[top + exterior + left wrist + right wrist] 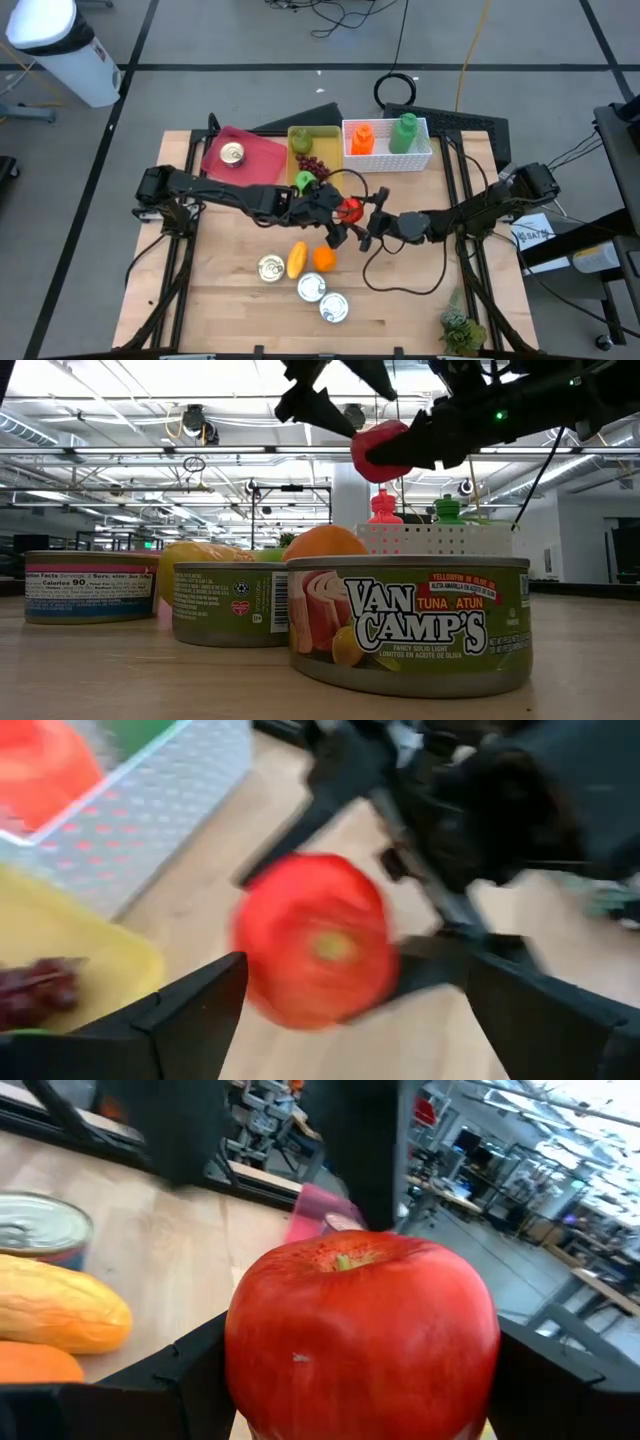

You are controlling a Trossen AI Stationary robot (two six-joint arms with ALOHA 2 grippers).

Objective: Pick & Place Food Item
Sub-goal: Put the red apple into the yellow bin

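A red apple (349, 209) hangs in the air over the middle of the table, with my right gripper (363, 216) shut on it from the right. It fills the right wrist view (360, 1340). In the low view the apple (380, 446) is well above the cans. My left gripper (337, 214) comes in from the left and is open. Its two fingers (190, 1010) stand wide to either side of the apple (315, 940), and I see no touch. My right gripper pinches the apple's two opposite sides (245, 1350) between its two fingers. The fingers (185, 1375) reach in about level from the table's right side. The apple is lifted clear of the table, its stem pit (343, 1262) facing up in the wrist view.
A yellow fruit (297, 259), an orange (324, 258) and three tuna cans (311, 288) lie just nearer than the grippers. At the back stand a pink tray (262, 152) with a can, a yellow tray (328, 145) with grapes, and a white basket (425, 155) with bottles.
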